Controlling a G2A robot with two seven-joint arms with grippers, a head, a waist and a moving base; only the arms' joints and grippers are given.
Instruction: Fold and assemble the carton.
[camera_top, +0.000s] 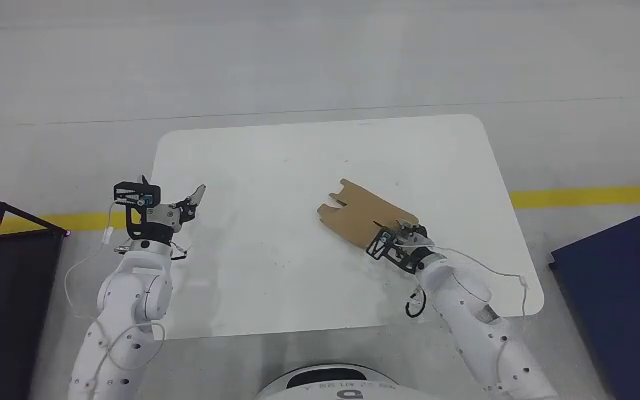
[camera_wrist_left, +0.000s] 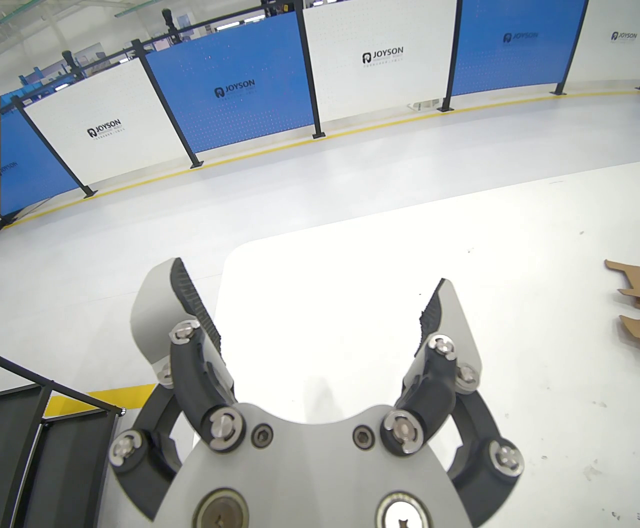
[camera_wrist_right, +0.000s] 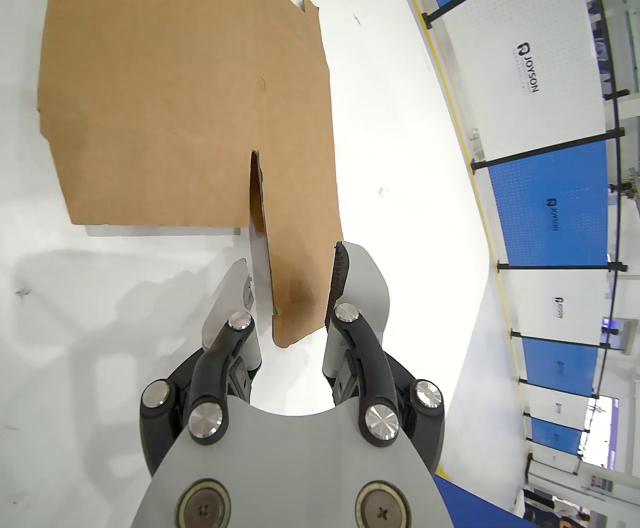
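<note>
one flat notched cardboard carton (camera_top: 366, 215)

I work at a white table (camera_top: 300, 270) with rounded corners, on a pale grey floor (camera_top: 320, 60) crossed by a yellow line (camera_top: 575, 196). Blue and white panels (camera_wrist_left: 240, 100) on black posts fence the room beyond. A black frame (camera_wrist_left: 55, 440) stands near the table.

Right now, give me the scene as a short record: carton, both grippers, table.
carton: flat brown cardboard, lying on the table's right half
right gripper: open, straddling a carton flap at its near edge
left gripper: open, empty, over the table's left side
table: white, rounded corners
</note>
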